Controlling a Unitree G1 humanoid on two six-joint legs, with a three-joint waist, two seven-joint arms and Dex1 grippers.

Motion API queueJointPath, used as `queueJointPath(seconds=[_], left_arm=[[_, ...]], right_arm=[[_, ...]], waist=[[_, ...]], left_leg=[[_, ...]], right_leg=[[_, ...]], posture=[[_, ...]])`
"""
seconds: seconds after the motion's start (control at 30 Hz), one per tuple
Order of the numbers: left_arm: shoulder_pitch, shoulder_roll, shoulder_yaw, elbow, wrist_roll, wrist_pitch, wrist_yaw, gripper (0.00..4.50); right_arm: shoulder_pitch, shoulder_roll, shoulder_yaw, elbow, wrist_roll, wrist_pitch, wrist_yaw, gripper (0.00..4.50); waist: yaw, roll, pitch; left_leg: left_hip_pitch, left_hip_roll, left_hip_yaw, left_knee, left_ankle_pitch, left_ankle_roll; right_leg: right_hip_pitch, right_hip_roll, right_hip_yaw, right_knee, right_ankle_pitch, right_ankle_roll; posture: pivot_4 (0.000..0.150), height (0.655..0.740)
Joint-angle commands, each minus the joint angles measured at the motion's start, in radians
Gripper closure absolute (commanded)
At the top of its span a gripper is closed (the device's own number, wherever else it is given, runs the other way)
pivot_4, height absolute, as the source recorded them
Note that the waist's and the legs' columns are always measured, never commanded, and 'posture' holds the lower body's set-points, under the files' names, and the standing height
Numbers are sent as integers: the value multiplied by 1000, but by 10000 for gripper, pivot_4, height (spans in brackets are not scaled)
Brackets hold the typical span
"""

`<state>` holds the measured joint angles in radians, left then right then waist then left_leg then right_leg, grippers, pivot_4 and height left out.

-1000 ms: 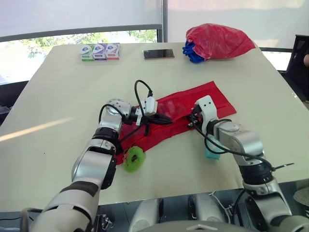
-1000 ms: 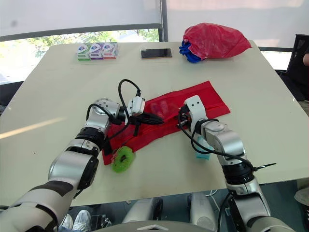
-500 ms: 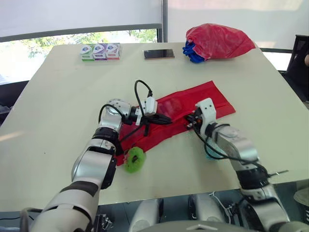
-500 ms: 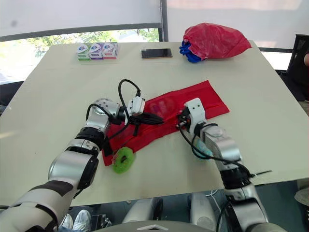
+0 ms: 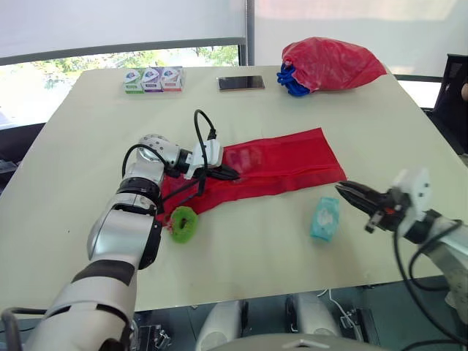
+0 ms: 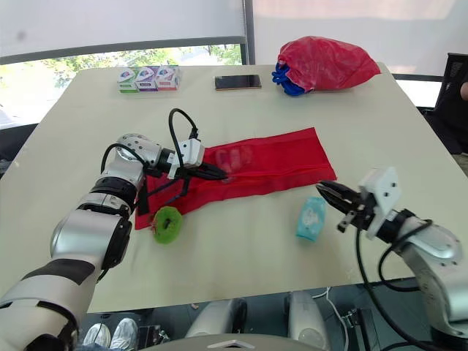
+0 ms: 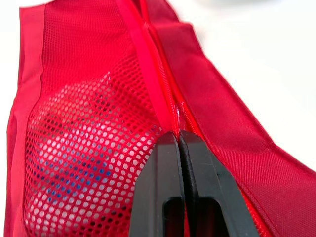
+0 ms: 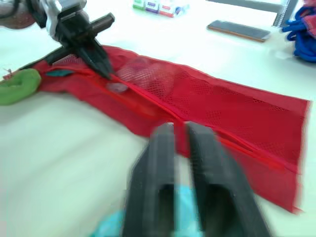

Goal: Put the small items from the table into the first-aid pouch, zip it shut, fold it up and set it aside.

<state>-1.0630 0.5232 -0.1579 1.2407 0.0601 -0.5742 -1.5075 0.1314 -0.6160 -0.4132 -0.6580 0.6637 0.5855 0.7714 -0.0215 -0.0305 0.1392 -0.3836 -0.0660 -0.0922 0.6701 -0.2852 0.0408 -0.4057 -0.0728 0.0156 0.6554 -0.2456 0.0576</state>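
Left pincer (image 5: 232,175) is clamped shut on the zipper (image 7: 158,84) of the red mesh first-aid pouch (image 5: 292,161), roughly a third along from the pouch's left end. The pouch lies flat and unfolded mid-counter (image 5: 88,146), with some items visible through the mesh. Right pincer (image 5: 342,189) hovers off the pouch's right near corner with a narrow gap and nothing in it, tips pointing at the pouch. Teal packet (image 5: 325,218) sits on the counter just beside the pouch's near edge, close to the right pincer, not touching. Green ring (image 5: 183,223) is just beside the pouch's left end. Far edge: three small boxes (image 5: 152,79), phone (image 5: 240,82), red plastic bag (image 5: 333,62).
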Motion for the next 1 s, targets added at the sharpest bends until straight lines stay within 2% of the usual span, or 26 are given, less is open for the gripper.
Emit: queueJointPath(seconds=[0.03,0.1,0.13,0.2,0.33,0.4,0.43,0.47,0.67,0.9,1.0], left_arm=[[-51,25,14,17,23,1,44,45000],[-60,24,25,22,17,31,42,45000],[-63,22,31,22,10,50,36,39098],[-62,19,40,15,-5,80,15,34712],[-45,-24,94,-40,-74,141,-21,15133],[-32,-50,107,-73,-89,150,16,8766],[-20,-64,107,-94,-86,145,46,3151],[-8,-79,105,-114,-82,143,81,1019],[75,-172,75,-256,-46,168,282,1019],[141,-178,4,-288,48,153,431,1019],[144,-172,-25,-261,91,114,491,8792]], right_arm=[[49,-51,-143,-50,128,0,55,15667],[106,-80,-211,-57,160,-4,92,10434],[134,-93,-249,-60,177,-4,105,5703],[173,-109,-301,-67,196,-3,117,357],[234,-128,-368,-88,252,-7,131,0],[257,-133,-392,-104,280,-5,130,0],[267,-135,-400,-112,290,-6,126,0],[274,-137,-404,-117,296,-7,122,0],[294,-148,-421,-128,318,-14,101,0],[314,-164,-443,-137,338,-14,87,0],[321,-166,-452,-133,342,-21,84,0]], waist=[[4,0,0],[8,0,0],[9,0,0],[12,0,0],[12,0,0],[15,0,0],[16,0,0],[15,0,0],[16,0,0],[22,0,0],[32,0,0]], left_leg=[[1,0,0,0,-1,1],[1,0,0,0,-1,1],[1,0,0,0,-1,1],[0,0,0,0,-1,2],[1,0,0,1,-1,2],[1,0,0,1,-1,2],[1,0,0,2,-1,3],[1,0,0,2,-1,2],[2,0,0,1,-2,3],[2,0,1,1,-2,3],[2,0,1,1,-2,3]], right_leg=[[0,0,0,0,0,0],[0,0,0,0,0,0],[0,0,0,0,0,0],[0,0,0,0,0,0],[2,0,0,0,0,0],[2,0,0,0,0,0],[2,-1,0,-1,0,0],[2,-1,0,-1,0,0],[3,-1,1,-1,0,0],[3,-1,1,-1,0,0],[4,-1,1,-1,0,0]], posture=[[1500,7400],[1500,7400],[1500,7400],[1500,7400],[1500,7400],[1500,7400],[1500,7400],[1500,7400],[1500,7400],[1500,7400],[1500,7400]])
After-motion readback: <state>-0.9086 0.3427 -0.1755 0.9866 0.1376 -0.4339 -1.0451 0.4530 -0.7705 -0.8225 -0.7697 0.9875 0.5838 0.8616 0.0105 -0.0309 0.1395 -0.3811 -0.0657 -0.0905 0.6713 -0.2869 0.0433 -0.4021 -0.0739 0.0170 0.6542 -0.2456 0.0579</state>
